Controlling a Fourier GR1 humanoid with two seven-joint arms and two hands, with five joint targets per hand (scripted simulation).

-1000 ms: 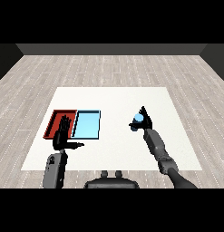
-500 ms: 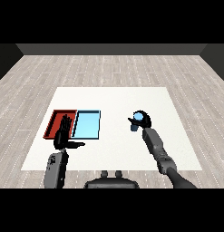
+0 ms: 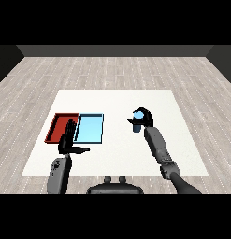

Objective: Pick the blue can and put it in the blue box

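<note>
text: you could read none | labels, brands: none showed on the can [image 3: 138, 122] or on either tray | numbers, signs: none showed on the table [image 3: 117, 100]

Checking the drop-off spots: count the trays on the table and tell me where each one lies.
2. The red tray lies at the table's left side, and the light blue tray lies right beside it, on its right. The left hand overlaps the red tray's near corner.
</note>
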